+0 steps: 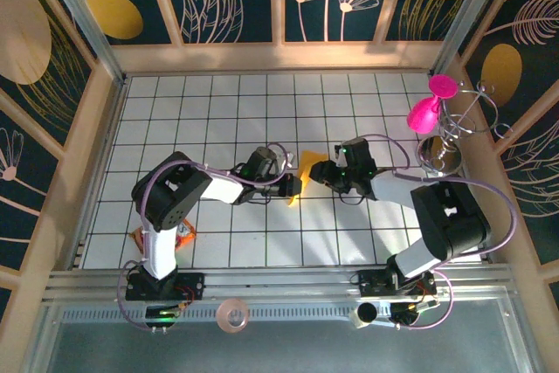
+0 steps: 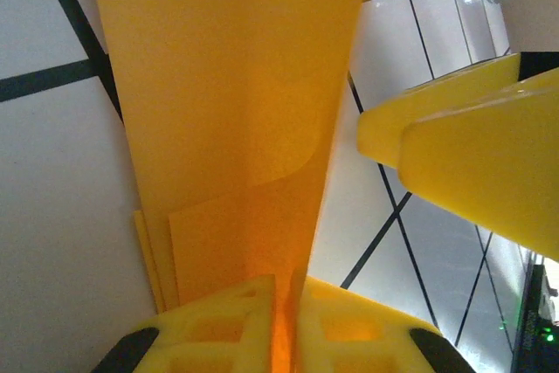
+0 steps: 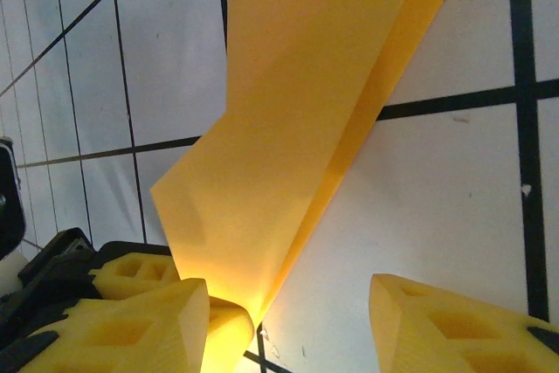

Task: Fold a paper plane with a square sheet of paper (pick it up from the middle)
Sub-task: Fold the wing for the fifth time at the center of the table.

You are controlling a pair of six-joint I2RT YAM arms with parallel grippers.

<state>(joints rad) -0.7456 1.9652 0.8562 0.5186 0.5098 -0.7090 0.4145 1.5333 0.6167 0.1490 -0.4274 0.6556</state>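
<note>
Item: folded orange paper [image 1: 307, 168], at the middle of the tabletop [image 1: 218, 111], between both hands.
Left hand [image 2: 284, 294]: clamped on the paper's near end, and the long axis runs straight away from it.
Right hand [image 3: 293, 294]: jaws apart, the paper's corner just beside one finger, apparently ungripped.

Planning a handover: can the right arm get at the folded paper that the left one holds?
Likely yes: the right fingers stand open with the paper edge between them, nothing blocking, while the left fingers pinch its other end.
</note>
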